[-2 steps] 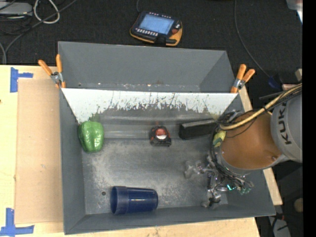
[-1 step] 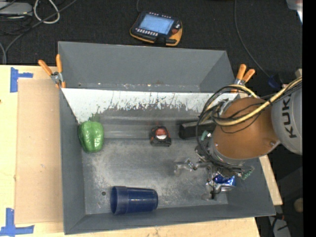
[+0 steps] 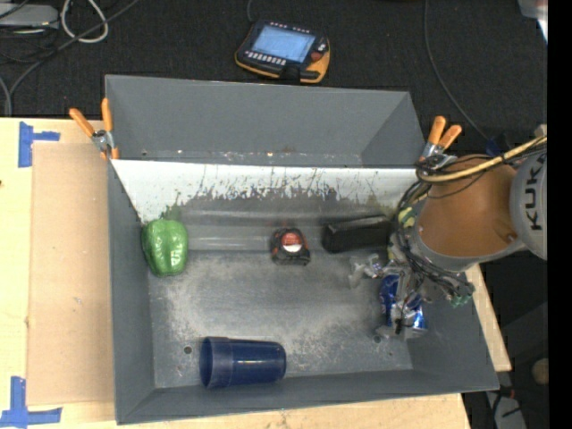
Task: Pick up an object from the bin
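Dark blue plastic cup (image 3: 241, 362) lies frontmost | gripper (image 3: 407, 314) over crumpled blue foil packet (image 3: 391, 293) at right; cannot tell jaw state | probably light, slippery: pinch its middle

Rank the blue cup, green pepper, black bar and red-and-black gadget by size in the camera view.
Largest: blue cup.
Next: green pepper and black bar look alike; the bar's right end is hidden by the arm, so they stay unranked.
Smallest: red-and-black gadget.
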You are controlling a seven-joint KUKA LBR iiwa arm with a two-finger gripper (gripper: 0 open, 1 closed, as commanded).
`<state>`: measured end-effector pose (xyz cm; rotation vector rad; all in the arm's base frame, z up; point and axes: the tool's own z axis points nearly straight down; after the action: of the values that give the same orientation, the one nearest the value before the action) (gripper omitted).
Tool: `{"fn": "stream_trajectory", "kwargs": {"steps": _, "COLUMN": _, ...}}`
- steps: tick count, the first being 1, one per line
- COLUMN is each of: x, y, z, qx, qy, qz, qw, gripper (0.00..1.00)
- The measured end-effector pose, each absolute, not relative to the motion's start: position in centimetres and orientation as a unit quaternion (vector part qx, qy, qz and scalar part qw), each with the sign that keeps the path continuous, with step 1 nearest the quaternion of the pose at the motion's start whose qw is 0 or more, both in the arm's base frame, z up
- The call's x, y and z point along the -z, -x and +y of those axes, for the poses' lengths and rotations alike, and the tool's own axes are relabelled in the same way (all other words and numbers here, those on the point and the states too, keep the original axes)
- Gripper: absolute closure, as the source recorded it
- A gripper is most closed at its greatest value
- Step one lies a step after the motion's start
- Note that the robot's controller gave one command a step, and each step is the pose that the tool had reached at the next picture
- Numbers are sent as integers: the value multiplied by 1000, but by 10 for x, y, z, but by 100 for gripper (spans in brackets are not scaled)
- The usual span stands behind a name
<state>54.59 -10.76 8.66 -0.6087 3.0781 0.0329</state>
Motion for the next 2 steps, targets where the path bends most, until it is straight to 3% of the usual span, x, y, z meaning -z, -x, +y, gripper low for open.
{"fn": "stream_trajectory", "kwargs": {"steps": 1, "x": -99, "y": -545, "z": -115, "qx": -5, "qy": 265, "qz": 964, "qw": 4, "gripper": 0}}
{"fn": "stream_trajectory", "kwargs": {"steps": 2, "x": -89, "y": -540, "z": -104, "qx": -5, "qy": 193, "qz": 981, "qw": 2, "gripper": 0}}
